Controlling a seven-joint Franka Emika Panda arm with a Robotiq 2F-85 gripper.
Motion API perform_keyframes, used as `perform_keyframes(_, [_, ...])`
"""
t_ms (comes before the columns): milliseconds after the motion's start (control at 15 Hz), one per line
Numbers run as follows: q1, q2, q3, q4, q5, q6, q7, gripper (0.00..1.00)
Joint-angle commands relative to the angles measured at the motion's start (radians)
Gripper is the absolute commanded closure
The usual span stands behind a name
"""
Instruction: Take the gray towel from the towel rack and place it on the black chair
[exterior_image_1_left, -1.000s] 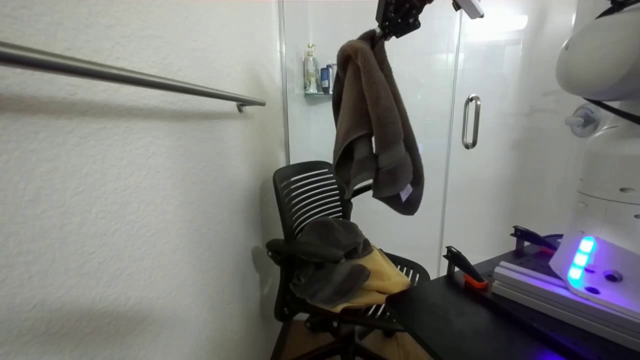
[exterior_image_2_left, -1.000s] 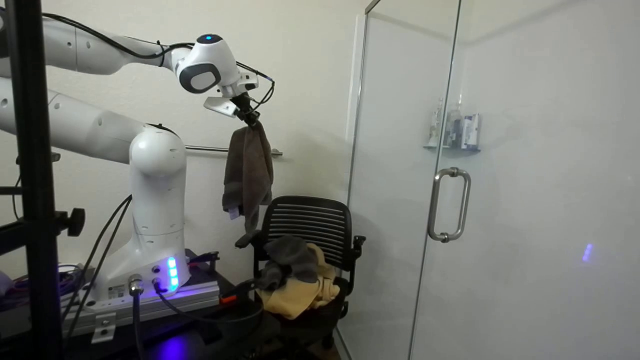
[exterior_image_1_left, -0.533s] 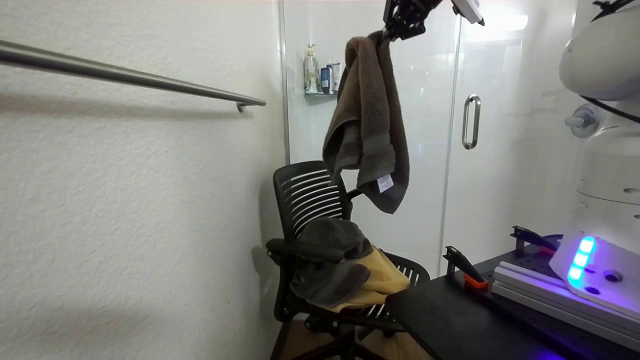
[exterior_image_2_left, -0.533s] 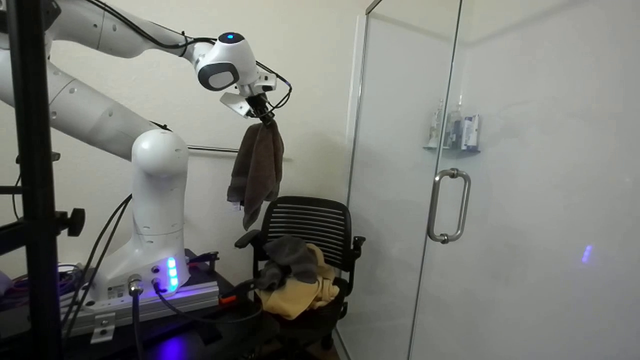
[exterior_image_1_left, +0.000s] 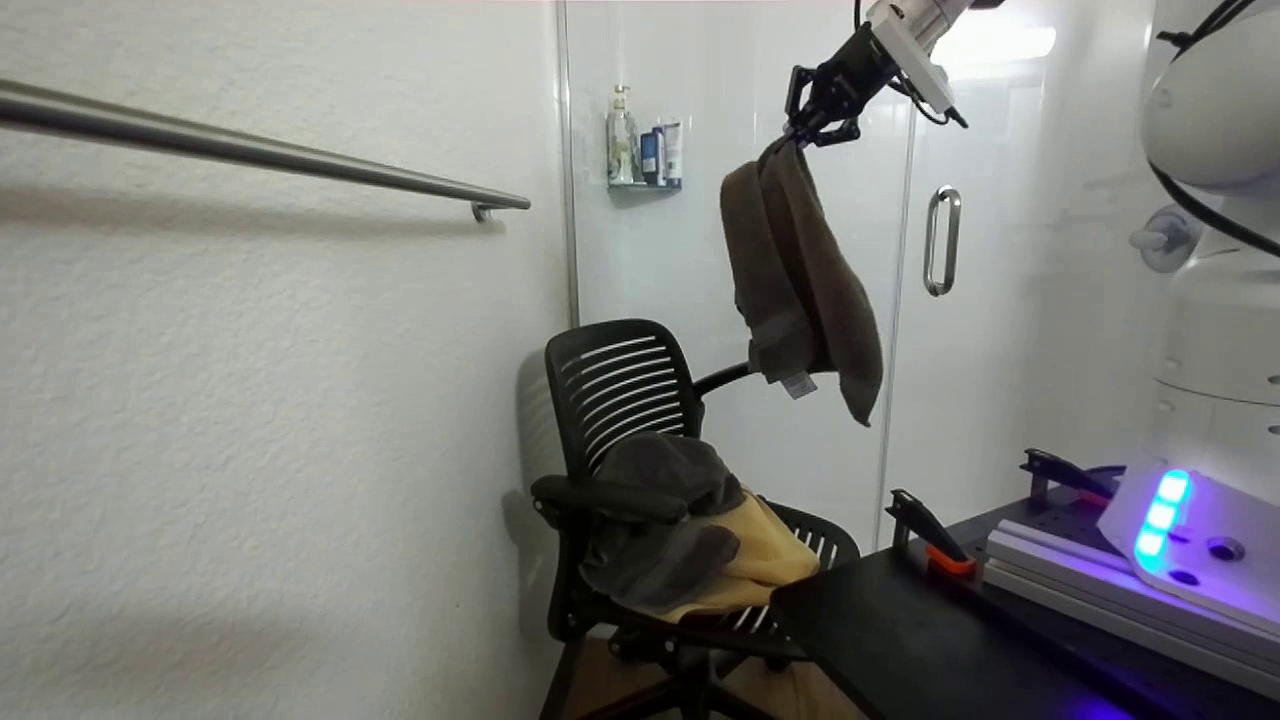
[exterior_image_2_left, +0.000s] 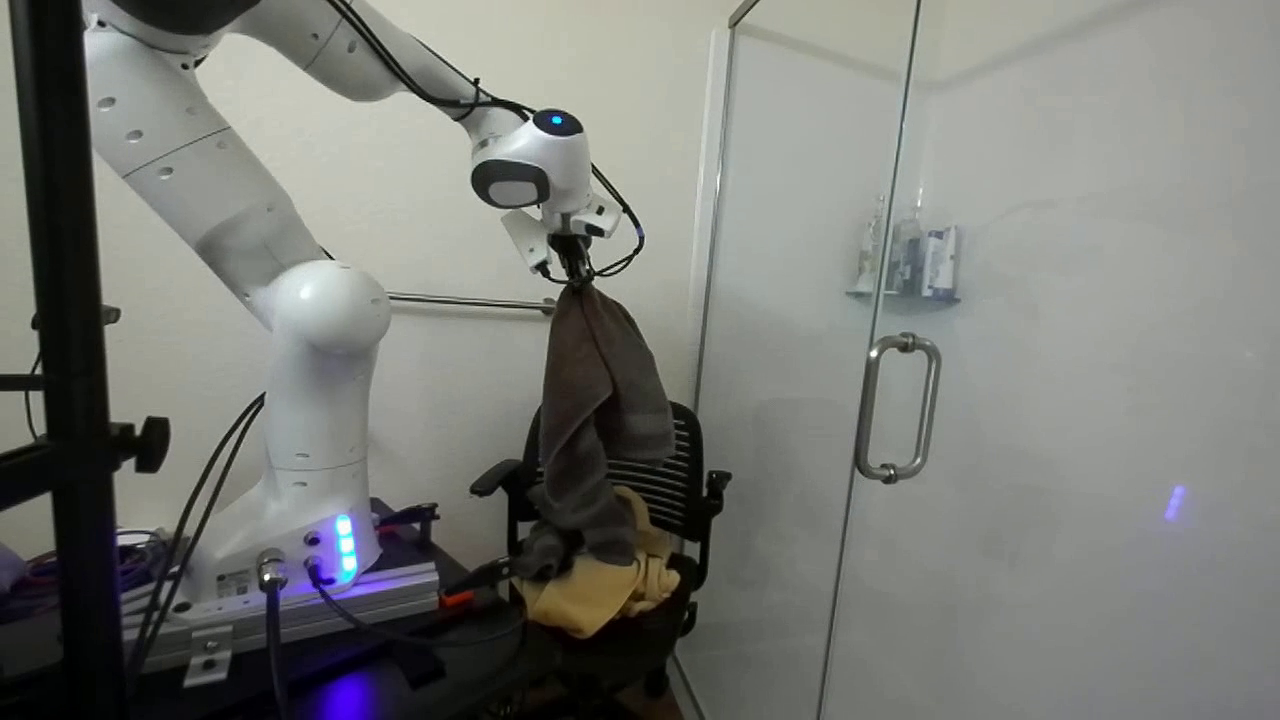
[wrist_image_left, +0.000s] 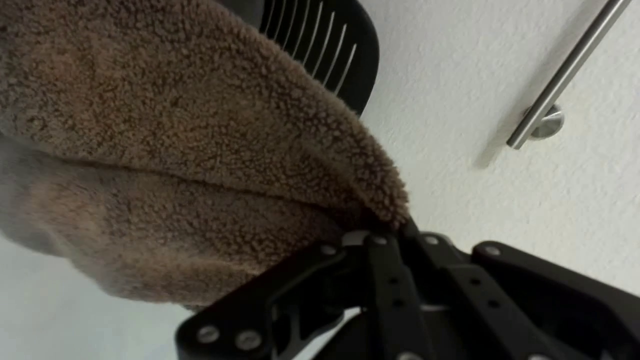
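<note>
Removal looks done: the brown-gray terry towel (exterior_image_1_left: 800, 275) hangs in mid-air, apart from the towel rack (exterior_image_1_left: 300, 160), its top pinched in the tool (exterior_image_1_left: 795, 135). Lowering it onto the black office chair (exterior_image_1_left: 620, 332) and letting go seem to remain.

Shower door (exterior_image_2_left: 1050, 420) and towel rack (exterior_image_1_left: 250, 149) (bottles (exterior_image_1_left: 651, 157) too) mark a bathroom.
</note>
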Motion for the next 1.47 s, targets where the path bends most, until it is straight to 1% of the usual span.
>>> perform_keyframes(0, [0.132, 0.078, -0.09, 0.05, 0.062, -0.042, -0.066, 0.99])
perform_keyframes(133, [0.159, 0.112, -0.106, 0.065, 0.081, -0.036, -0.084, 0.99])
perform_keyframes(200, [0.153, 0.13, -0.09, 0.065, 0.067, -0.001, -0.086, 0.99])
perform_keyframes(400, [0.154, 0.182, -0.077, 0.08, 0.066, 0.078, -0.124, 0.99])
perform_keyframes(800, [0.215, 0.293, -0.063, 0.135, 0.068, 0.22, -0.282, 0.99])
perform_keyframes(1000, [0.23, 0.383, -0.055, 0.209, 0.022, 0.261, -0.312, 0.99])
perform_keyframes(1200, [0.213, 0.453, -0.044, 0.271, -0.07, 0.298, -0.29, 0.99])
perform_keyframes(1400, [0.203, 0.507, -0.049, 0.308, -0.145, 0.34, -0.274, 0.99])
